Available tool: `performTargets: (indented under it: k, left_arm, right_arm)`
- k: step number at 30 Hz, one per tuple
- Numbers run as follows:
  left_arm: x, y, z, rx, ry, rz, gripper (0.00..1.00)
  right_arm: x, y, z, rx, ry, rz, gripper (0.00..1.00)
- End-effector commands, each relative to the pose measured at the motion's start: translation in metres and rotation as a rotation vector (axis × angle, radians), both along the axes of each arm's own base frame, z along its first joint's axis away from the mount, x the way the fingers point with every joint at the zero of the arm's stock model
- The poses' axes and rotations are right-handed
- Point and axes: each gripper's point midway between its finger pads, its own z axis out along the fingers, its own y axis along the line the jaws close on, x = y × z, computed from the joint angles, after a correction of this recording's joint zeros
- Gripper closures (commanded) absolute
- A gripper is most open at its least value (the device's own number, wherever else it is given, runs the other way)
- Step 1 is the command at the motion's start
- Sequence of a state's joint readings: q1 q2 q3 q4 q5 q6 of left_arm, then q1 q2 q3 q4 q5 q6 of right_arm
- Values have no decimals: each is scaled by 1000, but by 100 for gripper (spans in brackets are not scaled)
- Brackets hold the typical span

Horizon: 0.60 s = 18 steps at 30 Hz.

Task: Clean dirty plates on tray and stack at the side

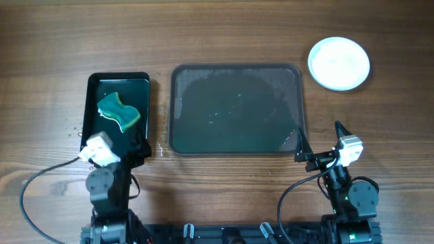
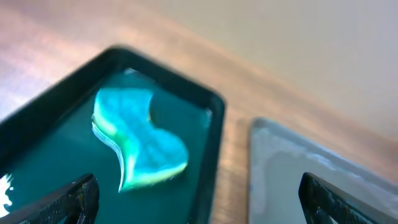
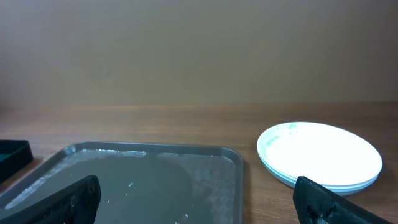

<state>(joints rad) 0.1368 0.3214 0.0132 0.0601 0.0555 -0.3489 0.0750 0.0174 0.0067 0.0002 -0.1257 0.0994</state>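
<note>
Plates [image 1: 339, 63] stacked well ahead of right end effector [image 1: 319, 130], beside tray [image 1: 203, 102]

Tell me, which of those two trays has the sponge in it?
The smaller glossy black tray, on the left, holds the green sponge. The bigger grey tray beside it shows only wet smears.

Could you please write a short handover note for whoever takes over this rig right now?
Left gripper: open, empty, by the small black tray that holds the sponge.
Right gripper: open, empty, at the grey tray's near right corner.
Plates: stacked on the table beyond that tray's right end; count unclear.
Done: no plates on the grey tray, only a wet film.
Left: probably nothing; check the stack.
</note>
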Motion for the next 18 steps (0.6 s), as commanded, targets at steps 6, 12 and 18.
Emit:
performTargets:
  k: [6, 12, 18]
  left_arm:
    - [-10, -9, 14, 76, -69, -57, 0]
    - [-12, -17, 38, 68, -174, -76, 0]
    - [-12, -20, 37, 66, -172, -85, 0]
  right_arm:
    - [0, -4, 2, -13, -14, -20, 0]
    - [0, -4, 2, -13, -14, -20, 0]
    - [0, -4, 2, -13, -14, -20, 0]
